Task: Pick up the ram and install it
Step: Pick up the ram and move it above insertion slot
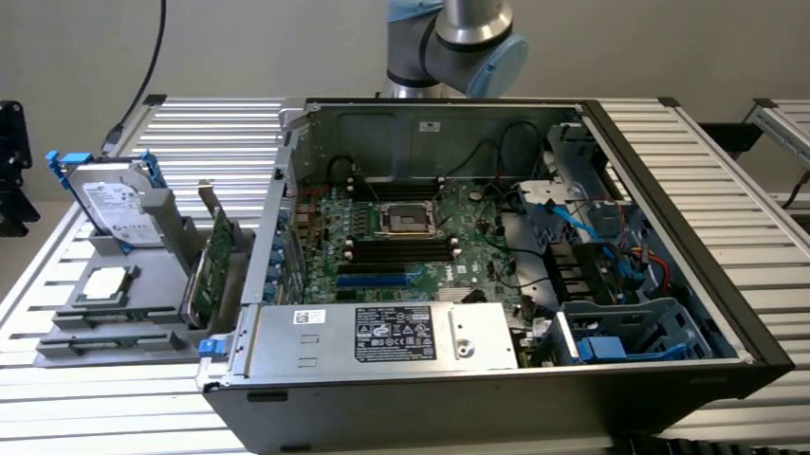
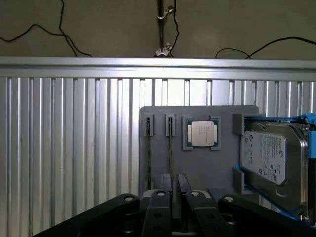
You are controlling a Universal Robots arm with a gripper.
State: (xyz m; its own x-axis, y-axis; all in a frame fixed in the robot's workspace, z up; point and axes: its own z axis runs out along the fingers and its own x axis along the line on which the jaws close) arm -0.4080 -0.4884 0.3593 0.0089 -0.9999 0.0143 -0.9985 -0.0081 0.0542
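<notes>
My fingers (image 2: 165,183) stand slightly apart, holding nothing, lined up with the ram (image 2: 170,153); it stands on edge in a slot of the gray holder (image 2: 197,168) on the desk (image 2: 74,148), likely so its edge can be pinched

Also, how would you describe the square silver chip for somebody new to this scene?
Start from the open computer case; a grey holder stands on the exterior view's left of it. On it, the chip lies flat in a square recess, near the upright hard drive with blue rails. Unlike its upright neighbours, it is small, square and silver-topped.
</notes>
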